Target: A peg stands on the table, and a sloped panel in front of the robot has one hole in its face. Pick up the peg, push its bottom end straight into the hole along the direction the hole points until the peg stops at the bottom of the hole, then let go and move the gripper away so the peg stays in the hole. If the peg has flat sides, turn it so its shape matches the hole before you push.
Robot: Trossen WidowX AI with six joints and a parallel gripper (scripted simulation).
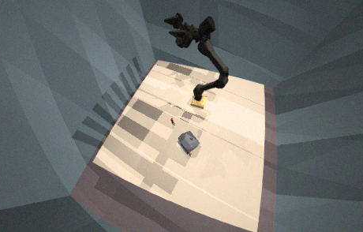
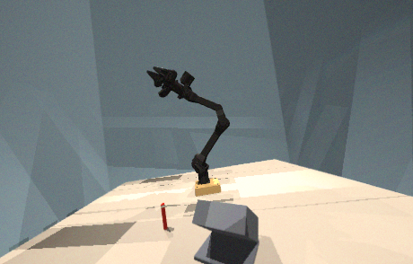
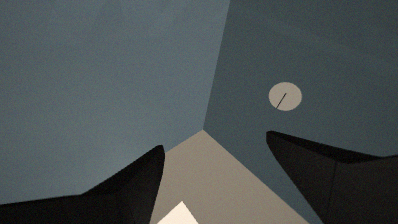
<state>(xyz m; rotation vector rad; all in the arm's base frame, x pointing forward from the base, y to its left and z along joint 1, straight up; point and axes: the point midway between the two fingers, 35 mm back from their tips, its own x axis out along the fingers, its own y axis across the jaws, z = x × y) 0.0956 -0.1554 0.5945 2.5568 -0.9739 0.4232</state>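
A thin red peg (image 1: 172, 120) (image 2: 164, 216) stands upright on the table, left of the grey panel block in the top and exterior views. The grey block (image 1: 187, 144) (image 2: 224, 217) has a sloped top; a small dark spot, seemingly the hole, shows on it in the top view. In the exterior view its hole face is not visible. My gripper (image 1: 167, 27) (image 2: 151, 72) (image 3: 214, 143) is open and empty, high above the table and far from the peg. Neither the peg nor the block shows in the wrist view.
The arm's yellow base (image 1: 199, 102) (image 2: 207, 187) stands on the pale table (image 1: 228, 170) (image 2: 331, 224), behind the peg and block. Blue-grey walls surround the table. A pale disc (image 3: 285, 96) shows against the wall in the wrist view.
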